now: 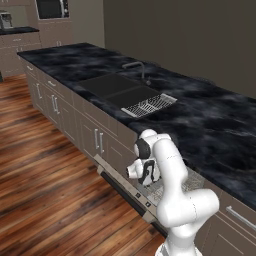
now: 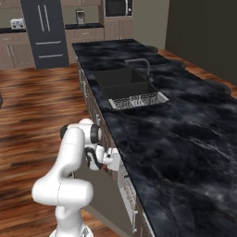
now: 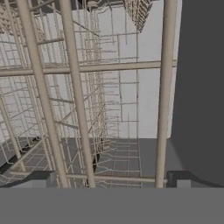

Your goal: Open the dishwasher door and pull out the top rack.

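Right now the fingers (image 3: 181, 178) stand wide apart, gripping nothing, around the top rack (image 3: 78, 70) wires at frame centre; light, stiff, slippery wire, best hooked at a front crossbar.

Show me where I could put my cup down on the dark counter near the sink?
Free: the black counter right of the drying tray, and the stretch beyond the faucet toward the far end. Crowded: the sink basin with the tray, and below the counter edge, where the arm's open fingers sit against the top rack over the lowered dishwasher door.
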